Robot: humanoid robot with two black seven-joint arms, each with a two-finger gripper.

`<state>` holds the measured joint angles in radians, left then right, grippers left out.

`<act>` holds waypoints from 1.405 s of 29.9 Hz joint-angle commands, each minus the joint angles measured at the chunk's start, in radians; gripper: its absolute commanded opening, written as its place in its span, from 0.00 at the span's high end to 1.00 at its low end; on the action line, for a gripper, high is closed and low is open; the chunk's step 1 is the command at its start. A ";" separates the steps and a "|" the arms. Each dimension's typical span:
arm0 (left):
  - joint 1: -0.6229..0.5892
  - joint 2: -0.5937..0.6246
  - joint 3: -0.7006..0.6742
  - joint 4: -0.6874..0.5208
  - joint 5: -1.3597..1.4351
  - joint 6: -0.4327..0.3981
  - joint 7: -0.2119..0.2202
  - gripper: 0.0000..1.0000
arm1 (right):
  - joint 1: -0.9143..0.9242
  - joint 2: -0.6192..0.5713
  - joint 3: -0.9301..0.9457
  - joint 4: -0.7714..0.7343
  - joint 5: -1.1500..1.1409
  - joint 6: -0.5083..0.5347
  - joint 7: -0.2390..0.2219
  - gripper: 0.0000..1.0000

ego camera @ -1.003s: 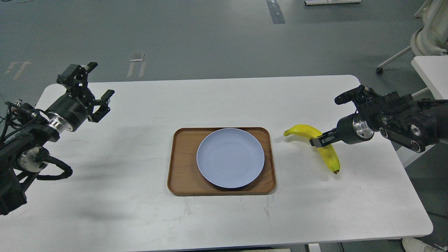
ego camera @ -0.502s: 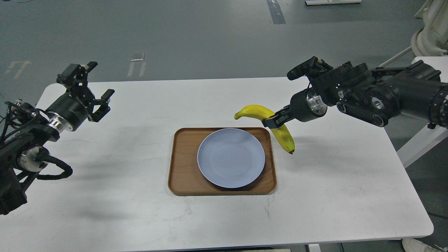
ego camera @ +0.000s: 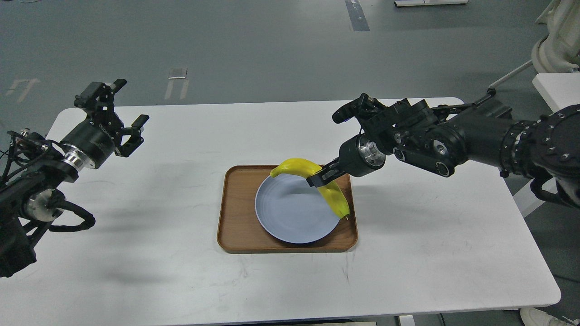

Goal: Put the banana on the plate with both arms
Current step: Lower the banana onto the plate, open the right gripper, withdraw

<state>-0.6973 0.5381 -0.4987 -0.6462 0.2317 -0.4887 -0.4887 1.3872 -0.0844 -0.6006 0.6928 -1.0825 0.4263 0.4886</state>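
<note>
The yellow banana (ego camera: 302,166) hangs in my right gripper (ego camera: 318,178), which is shut on its middle. It is held just above the right and far part of the pale blue plate (ego camera: 290,217), its dark tip near the plate's right rim. The plate lies on a brown wooden tray (ego camera: 235,213) at the table's middle. My left gripper (ego camera: 121,111) is open and empty, raised over the table's far left, well apart from the plate.
The white table (ego camera: 408,262) carries only the tray and plate. Its far edge runs behind both arms. A white table and a chair base stand off to the far right (ego camera: 555,50). Grey floor lies beyond.
My right arm has carried the banana up off the table and leftward, from right of the tray to over the plate's right side. The left arm has not moved.
</note>
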 commanded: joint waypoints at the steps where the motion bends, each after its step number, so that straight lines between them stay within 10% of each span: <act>1: -0.001 0.003 0.000 -0.013 0.000 0.000 0.000 0.02 | -0.008 0.026 -0.004 -0.021 0.003 0.002 0.000 0.90; 12: 0.001 0.003 -0.012 -0.012 0.000 0.000 0.000 0.02 | -0.031 0.051 -0.002 -0.045 0.004 0.000 0.000 0.51; 19: 0.001 0.003 -0.012 -0.012 0.000 0.000 0.000 0.02 | -0.030 0.041 0.005 -0.050 0.064 -0.003 0.000 0.05; 42: 0.005 -0.004 -0.027 -0.017 0.000 0.000 0.000 0.02 | -0.416 -0.325 0.709 -0.044 0.633 -0.012 0.000 0.00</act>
<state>-0.6939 0.5423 -0.5141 -0.6636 0.2315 -0.4887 -0.4887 1.0625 -0.4068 -0.0308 0.6467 -0.5406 0.4142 0.4886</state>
